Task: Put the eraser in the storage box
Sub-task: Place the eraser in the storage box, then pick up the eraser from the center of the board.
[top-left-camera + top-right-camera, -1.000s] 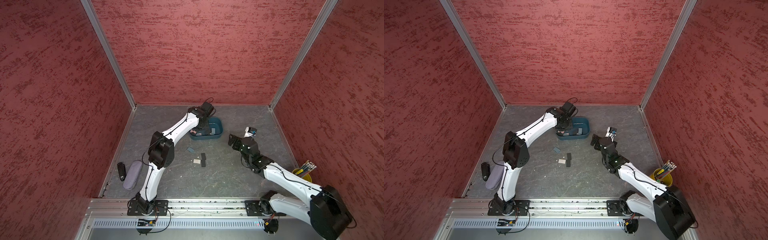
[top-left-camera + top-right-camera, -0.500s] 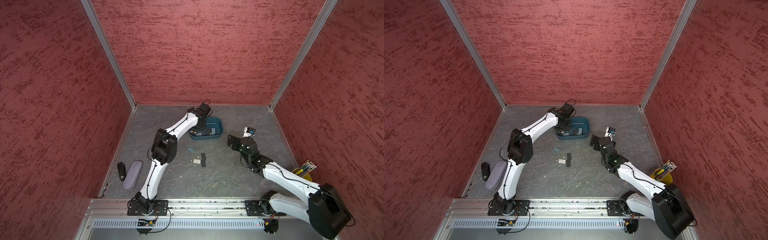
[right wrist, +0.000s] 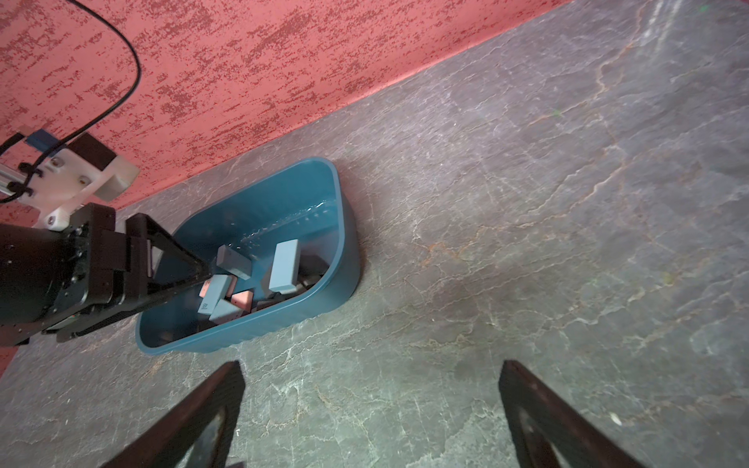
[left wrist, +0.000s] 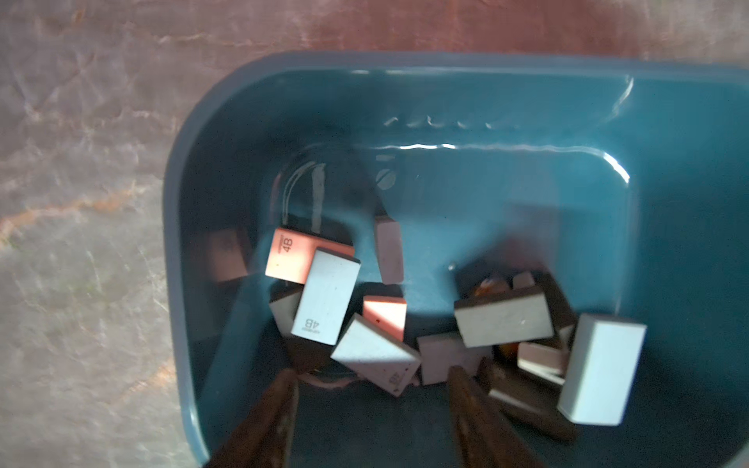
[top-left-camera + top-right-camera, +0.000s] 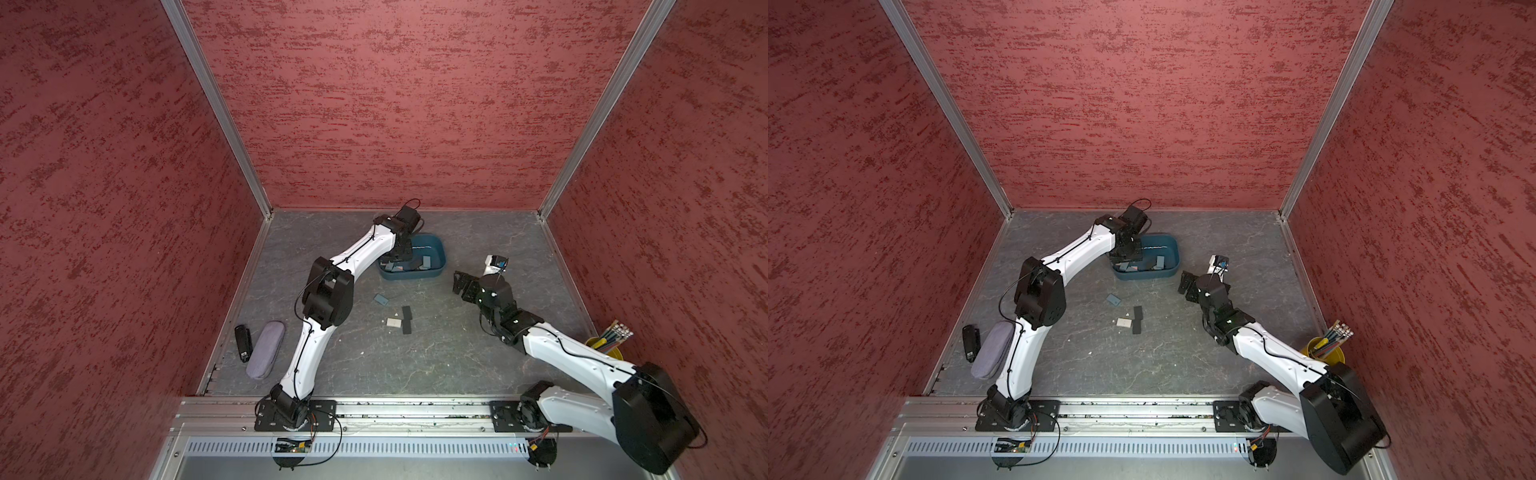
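Left wrist view: left end effector (image 4: 373, 375) still over the storage box (image 4: 668, 202), parted and empty (erasers (image 4: 326, 298) beneath).

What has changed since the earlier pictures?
The left gripper over the storage box has opened its jaws; nothing is between them, so its load probably fell among the erasers inside. The right gripper edged slightly toward the box, open. The loose erasers on the table stayed.
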Robot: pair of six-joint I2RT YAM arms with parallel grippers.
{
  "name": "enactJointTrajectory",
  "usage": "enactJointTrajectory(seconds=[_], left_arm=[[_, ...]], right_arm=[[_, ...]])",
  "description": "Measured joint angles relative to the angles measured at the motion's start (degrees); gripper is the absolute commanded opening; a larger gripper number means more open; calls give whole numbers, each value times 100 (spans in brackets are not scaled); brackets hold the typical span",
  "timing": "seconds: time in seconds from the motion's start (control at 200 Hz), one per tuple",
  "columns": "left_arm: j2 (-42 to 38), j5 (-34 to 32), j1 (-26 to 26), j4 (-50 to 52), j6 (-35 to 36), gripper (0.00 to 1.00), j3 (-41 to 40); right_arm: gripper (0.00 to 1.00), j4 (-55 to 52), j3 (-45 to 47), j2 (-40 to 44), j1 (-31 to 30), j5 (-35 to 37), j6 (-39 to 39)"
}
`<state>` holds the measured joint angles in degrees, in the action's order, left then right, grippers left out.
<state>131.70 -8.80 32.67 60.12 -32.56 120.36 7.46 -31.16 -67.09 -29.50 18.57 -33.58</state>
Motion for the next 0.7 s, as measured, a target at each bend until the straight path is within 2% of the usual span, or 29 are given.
enactJointTrajectory(seconds=[0.115,0.195,0.321,0.516,0.696], left_arm=[[-68,24,0,72,92,87,24],[-251,20,0,153,142,91,17],[-1014,9,-20,160,212,100,-382],[-2396,-9,-227,111,203,100,-1469],[-2970,107,-640,24,7,100,-2632]], right_arm=[[99,79,0,-205,-2,-192,42],[99,96,-2,-385,-2,-350,63],[99,72,-31,-621,-140,-503,59],[99,-105,-505,-874,-1067,-365,-2],[98,-249,-636,-1019,-1799,-162,-280]])
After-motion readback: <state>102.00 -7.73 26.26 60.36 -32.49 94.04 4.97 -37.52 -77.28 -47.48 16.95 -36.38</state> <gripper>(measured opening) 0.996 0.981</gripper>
